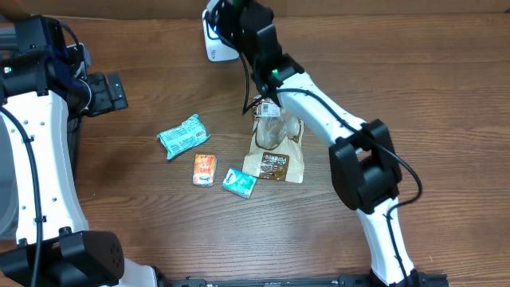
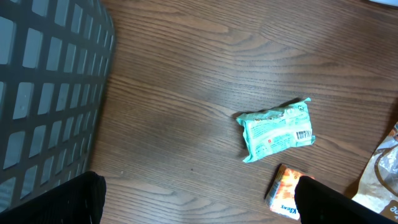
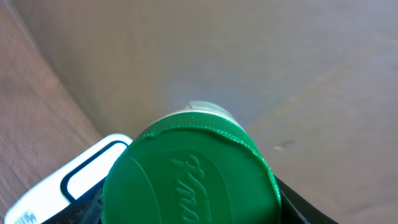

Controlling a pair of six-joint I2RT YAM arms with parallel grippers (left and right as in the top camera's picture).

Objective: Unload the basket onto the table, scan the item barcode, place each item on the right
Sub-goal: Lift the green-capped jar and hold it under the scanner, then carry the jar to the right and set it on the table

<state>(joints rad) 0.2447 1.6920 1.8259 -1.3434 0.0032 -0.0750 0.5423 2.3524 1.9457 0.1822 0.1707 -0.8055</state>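
While right gripper [image 1: 231,17] clamps green-capped jar [image 3: 193,177], scanner [image 1: 213,46] sits beside.

Wooden table [image 1: 143,223]: teal packet [image 1: 184,135], orange packet [image 1: 205,169], small teal pouch [image 1: 239,182], brown bag [image 1: 276,158], white scanner [image 1: 213,44].

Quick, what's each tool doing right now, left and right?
Left tool: open, holding nothing.
Right tool: closed on a green-lidded container, beside the white scanner.
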